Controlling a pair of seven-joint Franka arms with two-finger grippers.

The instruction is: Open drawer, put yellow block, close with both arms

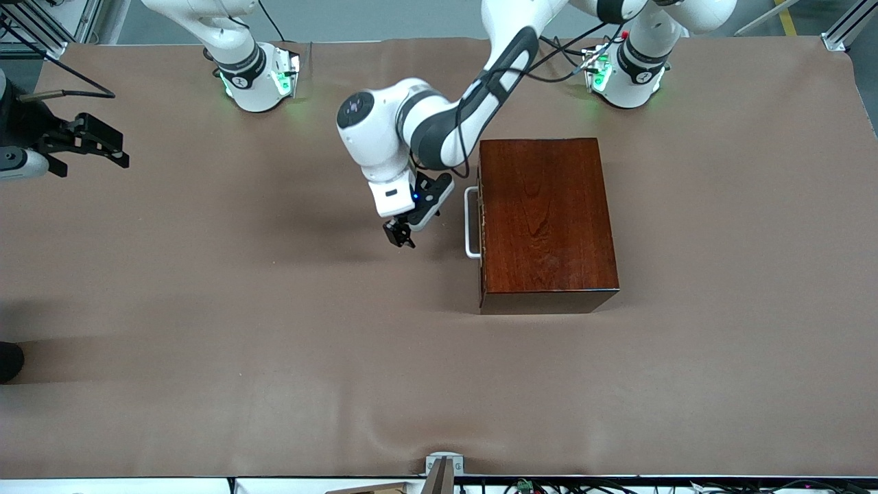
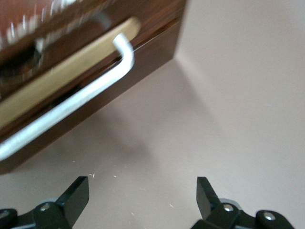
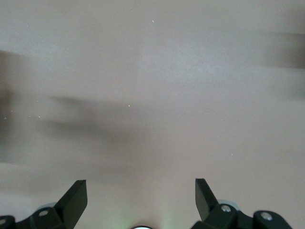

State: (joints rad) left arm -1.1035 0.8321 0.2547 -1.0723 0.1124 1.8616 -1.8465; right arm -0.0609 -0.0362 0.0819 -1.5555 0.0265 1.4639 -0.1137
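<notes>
The dark mahogany box [image 1: 545, 219] stands on the brown mat toward the left arm's end. Its drawer [image 2: 102, 109] sits pushed in, its white bar handle [image 1: 471, 223] facing the right arm's end; the left wrist view shows the handle [image 2: 81, 98] with a pale strip along it. My left gripper [image 1: 400, 235] hangs open and empty over the mat in front of the handle, apart from it; its fingertips [image 2: 78, 188] frame bare mat. My right gripper [image 1: 122, 152] waits open and empty over bare mat at the right arm's end [image 3: 140, 186]. The yellow block is out of view.
The brown mat [image 1: 274, 343] covers the table, with ripples near the front camera. A metal clamp [image 1: 444, 466] sits at the edge nearest that camera. A dark object [image 1: 8, 360] pokes in at the right arm's end. Both arm bases [image 1: 257, 79] stand along the farthest edge.
</notes>
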